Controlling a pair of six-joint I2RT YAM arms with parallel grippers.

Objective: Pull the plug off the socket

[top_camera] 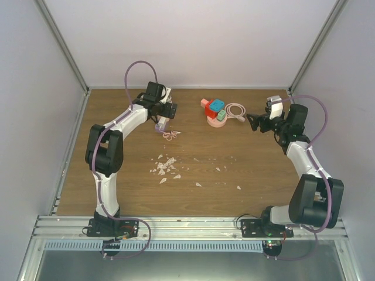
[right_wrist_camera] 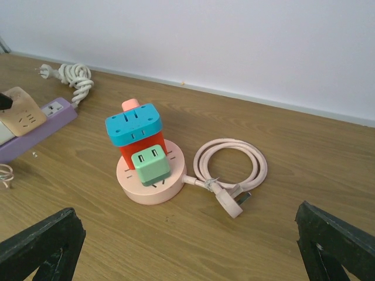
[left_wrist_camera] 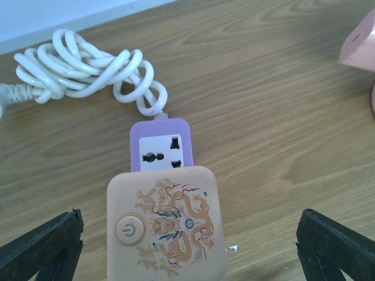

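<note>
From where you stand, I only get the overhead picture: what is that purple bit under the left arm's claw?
Observer: A purple power strip with a beige dragon-printed adapter plugged on it.
Operator: Does the strip have a cord?
Observer: Yes, a white cord, knotted in a bundle beyond its far end.
Operator: And the colourful pile by the right arm?
Observer: A round pink socket base carrying a red block, a blue cube adapter and a green USB plug.
Operator: Is either claw gripping anything?
Observer: No. The left gripper and right gripper both stand open.
</note>
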